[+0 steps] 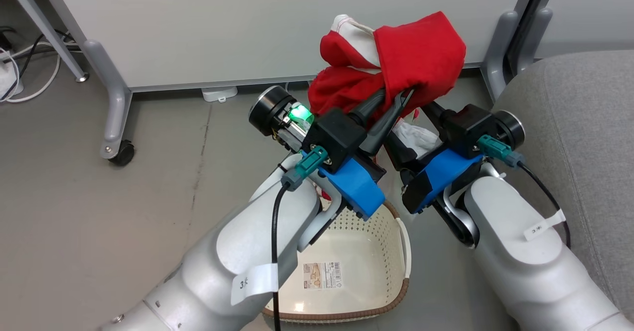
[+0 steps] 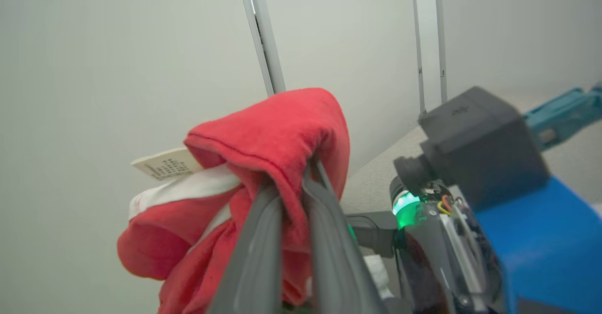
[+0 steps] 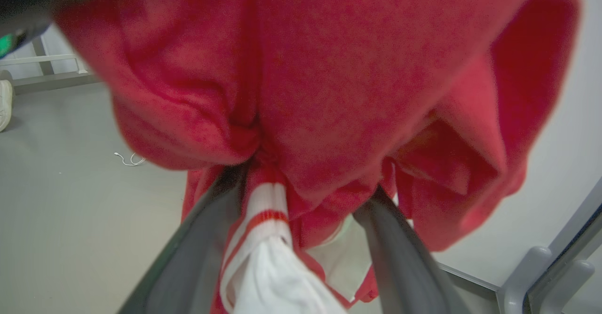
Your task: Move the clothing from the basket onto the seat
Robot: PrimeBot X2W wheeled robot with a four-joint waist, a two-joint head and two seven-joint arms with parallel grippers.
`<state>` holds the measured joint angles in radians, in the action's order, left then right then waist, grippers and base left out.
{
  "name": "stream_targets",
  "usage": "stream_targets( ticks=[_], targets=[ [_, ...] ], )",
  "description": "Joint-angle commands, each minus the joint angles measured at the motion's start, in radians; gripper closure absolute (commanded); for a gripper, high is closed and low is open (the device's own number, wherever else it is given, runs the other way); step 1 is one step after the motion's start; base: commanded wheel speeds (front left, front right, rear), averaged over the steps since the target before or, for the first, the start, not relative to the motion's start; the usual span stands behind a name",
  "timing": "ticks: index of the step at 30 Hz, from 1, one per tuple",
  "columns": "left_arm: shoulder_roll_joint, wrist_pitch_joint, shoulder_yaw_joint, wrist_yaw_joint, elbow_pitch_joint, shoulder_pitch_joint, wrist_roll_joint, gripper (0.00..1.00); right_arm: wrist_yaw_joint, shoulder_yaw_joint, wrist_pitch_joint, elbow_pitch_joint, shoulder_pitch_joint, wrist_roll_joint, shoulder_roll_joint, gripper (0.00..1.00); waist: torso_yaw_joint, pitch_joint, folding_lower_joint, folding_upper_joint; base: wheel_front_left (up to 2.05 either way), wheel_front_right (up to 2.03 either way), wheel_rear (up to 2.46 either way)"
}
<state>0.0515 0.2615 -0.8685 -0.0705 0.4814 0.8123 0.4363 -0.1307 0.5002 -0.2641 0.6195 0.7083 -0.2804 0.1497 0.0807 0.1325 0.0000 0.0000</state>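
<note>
Between the left gripper's (image 1: pixel 396 95) jaws, drawn narrow, a fold of the clothing (image 1: pixel 416 53) is being pinched. The right gripper's (image 1: pixel 428 105) jaws are standing wider apart, with red cloth and striped trim bunching between them and draping over their tips, so I cannot tell whether they are clamping it. The garment is hanging in the air above the basket (image 1: pixel 369 251), which is sitting on the grey floor (image 1: pixel 124 222) with its barcode sticker (image 1: pixel 322 275) showing inside, while the seat (image 1: pixel 584 137) is lying off to the right, apart from the clothing, and a pale partition (image 1: pixel 247 24) is standing behind.
</note>
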Motion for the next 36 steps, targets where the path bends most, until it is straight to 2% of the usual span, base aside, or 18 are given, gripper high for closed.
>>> stream_targets(
  ticks=[1,6,7,8,9,25,26,27,28,36],
  targets=[
    [-0.002,0.006,-0.007,0.006,-0.010,0.019,0.005,1.00,0.000,0.008,-0.001,-0.007,0.023,-0.009,-0.003,0.00,0.004,0.000,0.0000,0.0000,0.00,0.00,0.00],
    [-0.002,0.006,-0.022,0.015,-0.020,0.034,0.017,1.00,0.000,0.006,-0.001,-0.019,0.040,-0.003,-0.005,0.00,0.009,0.006,0.0000,0.0000,0.00,0.00,0.00],
    [-0.002,0.006,-0.023,0.016,-0.020,0.037,0.019,1.00,0.000,0.008,-0.001,-0.015,0.042,-0.002,-0.006,0.18,0.009,0.008,0.0000,0.0000,0.00,0.00,0.00],
    [-0.002,0.006,-0.024,0.018,-0.021,0.040,0.019,1.00,0.000,0.008,-0.001,-0.011,0.044,-0.003,-0.007,0.65,0.010,0.010,0.0000,0.0000,0.00,0.00,0.00],
    [-0.002,0.006,-0.024,0.019,-0.021,0.042,0.019,1.00,0.000,0.004,-0.001,-0.012,0.046,-0.008,-0.011,1.00,0.010,0.011,0.0000,0.0000,0.00,0.00,0.00],
    [-0.002,0.006,-0.006,0.028,-0.010,0.042,0.010,1.00,0.000,0.004,-0.001,-0.019,0.013,-0.023,-0.010,1.00,-0.001,0.011,0.0000,0.0000,0.00,0.00,0.00],
    [-0.002,0.006,-0.004,0.029,-0.011,0.041,0.007,0.78,0.000,0.005,-0.001,-0.020,0.012,-0.022,-0.010,1.00,-0.002,0.012,0.0000,0.0000,0.00,0.00,0.00],
    [-0.002,0.005,-0.004,0.032,-0.011,0.040,0.003,0.22,0.000,0.006,-0.001,-0.021,0.011,-0.022,-0.010,1.00,-0.001,0.012,0.0000,0.0000,0.00,0.00,0.00],
    [-0.002,0.005,-0.002,0.035,-0.010,0.041,-0.001,0.00,0.000,0.007,-0.001,-0.023,0.010,-0.022,-0.009,1.00,-0.001,0.013,0.0000,0.0000,0.00,0.00,0.00],
    [-0.001,0.005,0.010,0.044,-0.015,0.036,-0.016,0.00,0.000,0.015,-0.001,-0.031,0.005,-0.023,-0.005,1.00,0.005,0.016,0.0000,0.0000,0.00,0.00,0.00]
  ],
)
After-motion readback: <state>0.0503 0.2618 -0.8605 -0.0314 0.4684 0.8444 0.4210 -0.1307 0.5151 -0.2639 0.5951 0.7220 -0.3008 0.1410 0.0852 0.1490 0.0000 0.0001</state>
